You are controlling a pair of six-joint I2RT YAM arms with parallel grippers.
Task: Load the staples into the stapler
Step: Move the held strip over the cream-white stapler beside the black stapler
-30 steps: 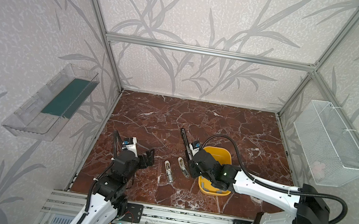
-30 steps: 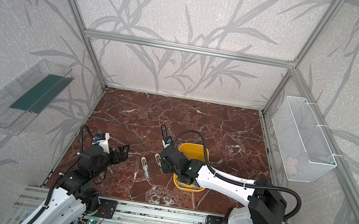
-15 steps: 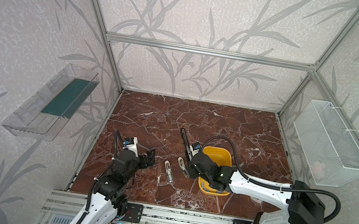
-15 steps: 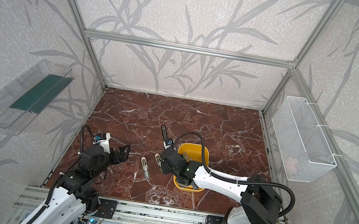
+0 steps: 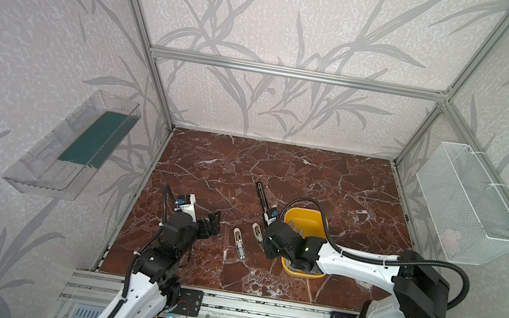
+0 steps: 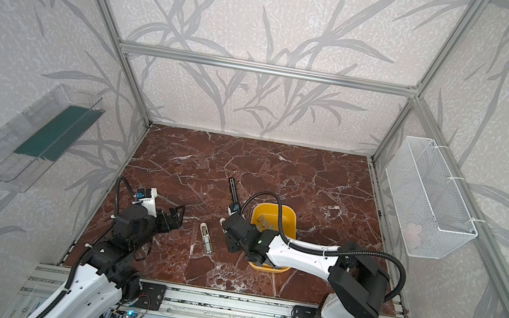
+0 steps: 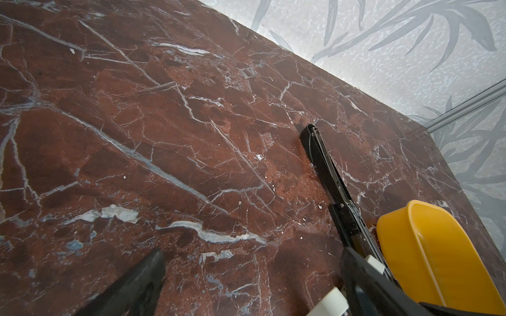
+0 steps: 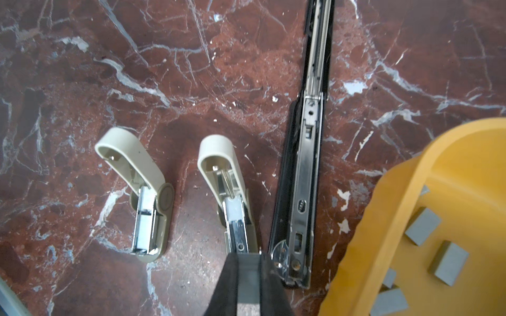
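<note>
Two tools: L tool (image 5: 212, 225) spread wide, R tool (image 8: 247, 257) pinching grey staples (image 8: 247, 281) by mid cream stapler (image 8: 227, 175).

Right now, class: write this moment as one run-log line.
left claw: open, empty | right claw: shut on staple strip, at open cream stapler | spare staples: in yellow tray

readable text: none | labels, brands, numbers: none legible on any surface in view
</note>
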